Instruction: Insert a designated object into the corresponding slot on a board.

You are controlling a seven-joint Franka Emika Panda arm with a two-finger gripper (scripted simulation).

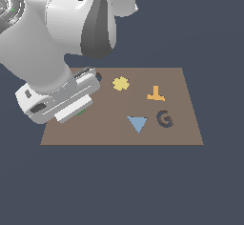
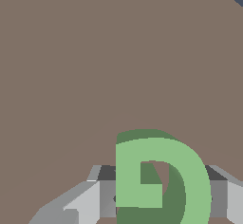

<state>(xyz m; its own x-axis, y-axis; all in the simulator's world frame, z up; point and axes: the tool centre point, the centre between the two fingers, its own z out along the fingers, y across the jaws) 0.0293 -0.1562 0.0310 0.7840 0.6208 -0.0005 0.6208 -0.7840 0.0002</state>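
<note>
In the wrist view the bright green G block (image 2: 161, 171) sits between my two fingers (image 2: 90, 201), which press against both of its sides over the brown board (image 2: 95, 66). In the exterior view my gripper (image 1: 78, 109) is low over the board's (image 1: 181, 83) left part. The hand hides it, and only a sliver of the green G (image 1: 82, 110) shows beneath. The dark grey G-shaped slot (image 1: 164, 119) is at the board's right part, well apart from the gripper. I cannot tell whether the block is off the board's surface.
On the board lie a yellow flower-shaped piece (image 1: 121, 83), an orange T-shaped piece (image 1: 156, 94) and a blue triangle (image 1: 137, 123) just left of the slot. A round dark hole (image 1: 98, 76) is partly hidden behind the hand. The arm's body covers the upper left.
</note>
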